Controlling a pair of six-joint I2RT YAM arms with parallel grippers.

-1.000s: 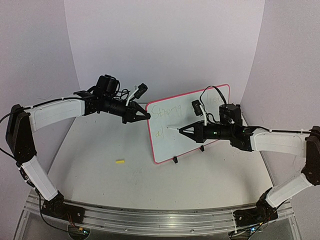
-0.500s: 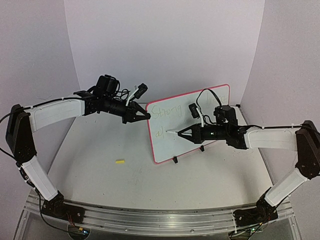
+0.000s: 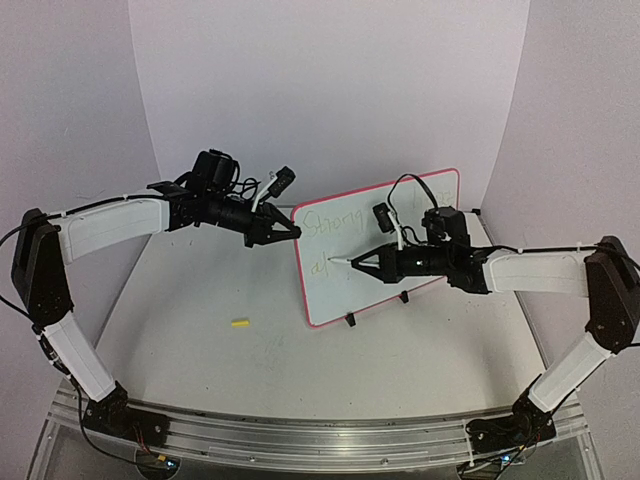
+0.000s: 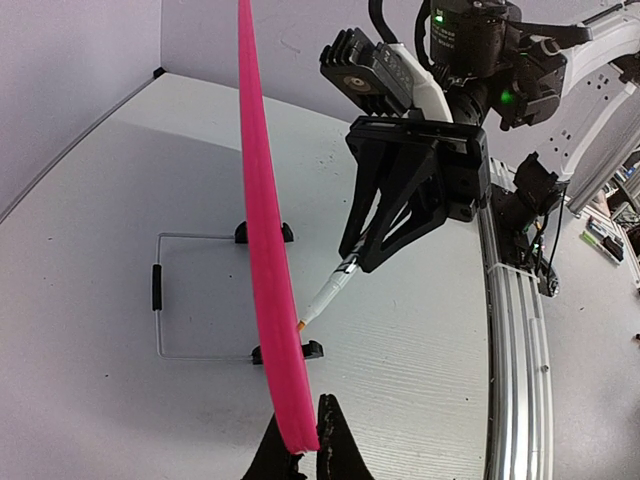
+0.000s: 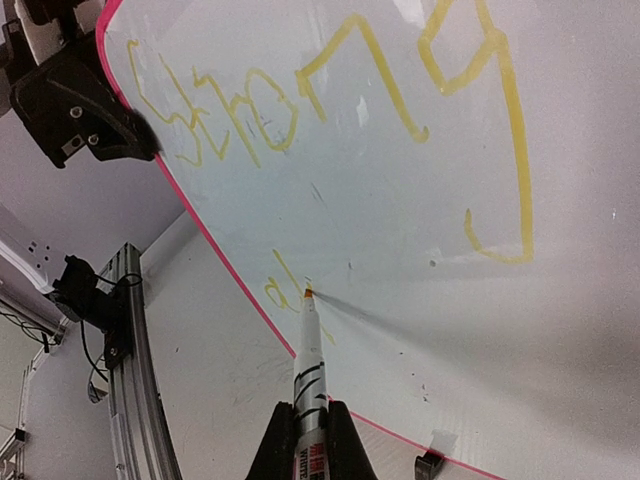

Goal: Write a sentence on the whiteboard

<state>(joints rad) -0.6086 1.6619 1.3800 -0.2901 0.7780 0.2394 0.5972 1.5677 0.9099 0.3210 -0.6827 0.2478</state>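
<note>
The whiteboard (image 3: 345, 295) stands tilted on small black feet, and its pink rim (image 4: 262, 200) shows edge-on in the left wrist view. My left gripper (image 3: 296, 232) (image 4: 305, 445) is shut on the rim at the board's upper left corner. My right gripper (image 3: 362, 262) (image 5: 308, 440) is shut on a white marker (image 5: 310, 350). The marker's orange tip touches the board's lower left. The sentence (image 5: 330, 90) in yellow reads "Strong", with a small "at" (image 5: 283, 293) beginning a second line beside the tip.
A small yellow cap (image 3: 239, 323) lies on the table left of the board. A wire stand (image 4: 158, 300) lies behind the board. An aluminium rail (image 3: 300, 435) runs along the near edge. White walls close the back and sides.
My right arm has stretched further left, carrying the marker tip a short way left along the second line. The left arm and the board have not moved.
</note>
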